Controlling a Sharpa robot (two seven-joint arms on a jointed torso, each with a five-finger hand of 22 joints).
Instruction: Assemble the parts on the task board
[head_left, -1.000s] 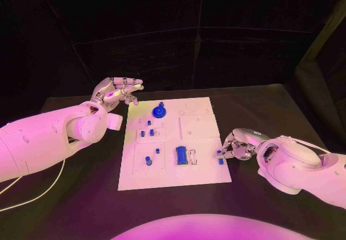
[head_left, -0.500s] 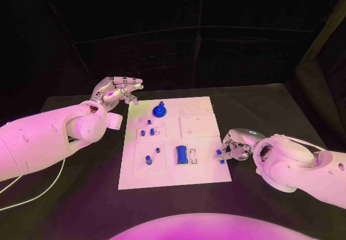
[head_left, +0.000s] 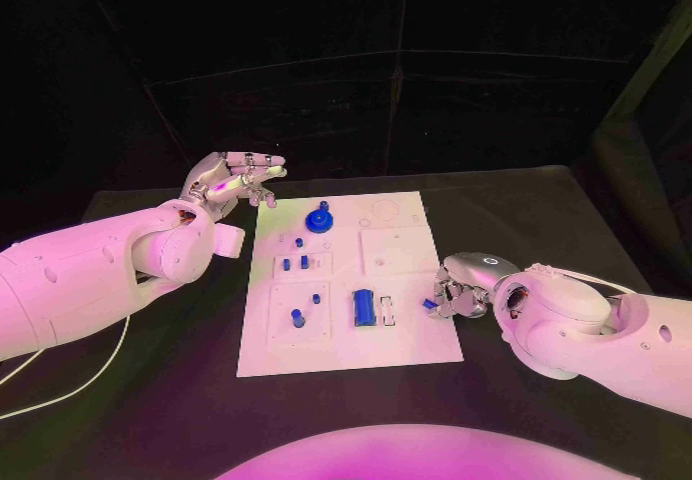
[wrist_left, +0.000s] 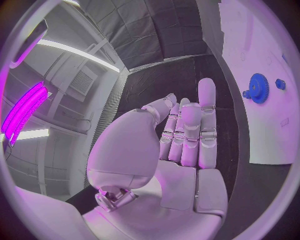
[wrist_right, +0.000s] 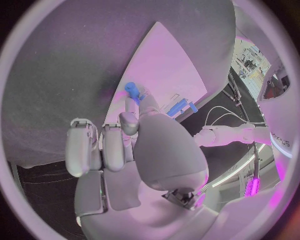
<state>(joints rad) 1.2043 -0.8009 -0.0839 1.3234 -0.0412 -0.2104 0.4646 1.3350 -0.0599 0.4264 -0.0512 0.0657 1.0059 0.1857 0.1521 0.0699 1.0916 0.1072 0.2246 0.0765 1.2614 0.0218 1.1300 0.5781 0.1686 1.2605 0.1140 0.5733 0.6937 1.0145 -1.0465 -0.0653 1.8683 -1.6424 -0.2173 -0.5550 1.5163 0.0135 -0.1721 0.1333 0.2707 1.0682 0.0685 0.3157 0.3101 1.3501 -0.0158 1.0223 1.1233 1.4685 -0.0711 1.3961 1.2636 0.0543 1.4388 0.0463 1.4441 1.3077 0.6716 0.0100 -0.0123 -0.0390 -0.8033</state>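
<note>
A: Right hand (head_left: 459, 293), what's it doing?
B: I see it at the board's right edge, pinching a small blue part (head_left: 430, 303) in its fingertips, other fingers curled in. The wrist view shows the same: blue part (wrist_right: 132, 90) at the fingertips, right over the white task board (wrist_right: 169, 65).

A: Left hand?
B: I've got the left hand (head_left: 231, 181) raised off the board's far left corner, holding nothing. In its wrist view the fingers (wrist_left: 190, 130) are straight and side by side, thumb bent across. Not touching the board.

A: Board layout?
B: Task board (head_left: 411, 345) lies mid-table on the black table (head_left: 548, 210). Blue gear (head_left: 319, 222) near the far end, also visible from the left wrist (wrist_left: 258, 88). Small blue pegs (head_left: 294, 265) in the left column, another peg (head_left: 297, 320) lower down. A long blue block (head_left: 364, 309) sits in the middle, just left of the right hand's part.

A: Is the part seated?
B: I can't tell.
</note>
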